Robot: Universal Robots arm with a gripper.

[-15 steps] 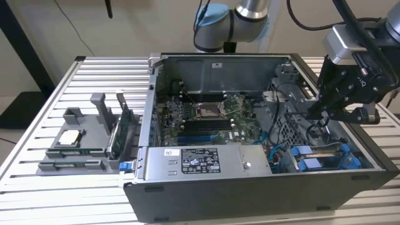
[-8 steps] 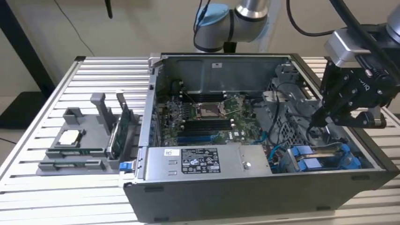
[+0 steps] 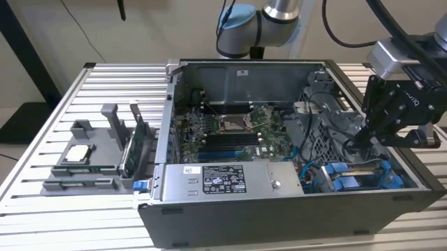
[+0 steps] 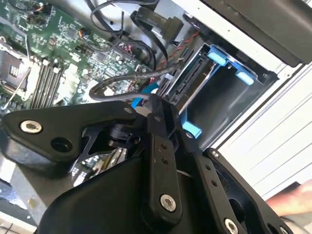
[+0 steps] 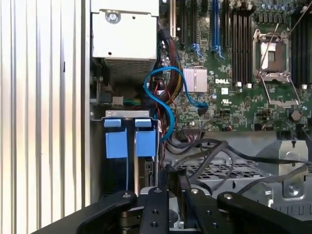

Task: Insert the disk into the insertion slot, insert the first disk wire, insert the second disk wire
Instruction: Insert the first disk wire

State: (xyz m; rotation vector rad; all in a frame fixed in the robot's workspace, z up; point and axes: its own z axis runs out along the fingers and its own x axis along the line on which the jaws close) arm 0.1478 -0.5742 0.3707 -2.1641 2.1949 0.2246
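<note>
The disk (image 3: 363,169), in its blue carrier (image 5: 145,142), sits inside the insertion slot (image 3: 397,180) at the case's front corner on the exterior view's right. In the second wrist view the carrier's blue handle ends (image 4: 225,62) stick out of the bay. My gripper (image 3: 355,142) hangs just above the slot's inner end, tilted down into the case. In both wrist views its fingers (image 5: 161,195) stand close together on a dark disk wire (image 4: 114,82) at the disk's edge. The fingertips (image 4: 155,109) hide the wire's plug.
A grey labelled power-supply box (image 3: 223,180) fills the case's front. The motherboard (image 3: 231,125) lies behind it. A blue cable (image 5: 163,97) and black wires (image 5: 214,146) loop beside the bay, over a perforated cage (image 5: 229,170). A grey parts holder (image 3: 91,157) stands on the slatted table (image 3: 70,230).
</note>
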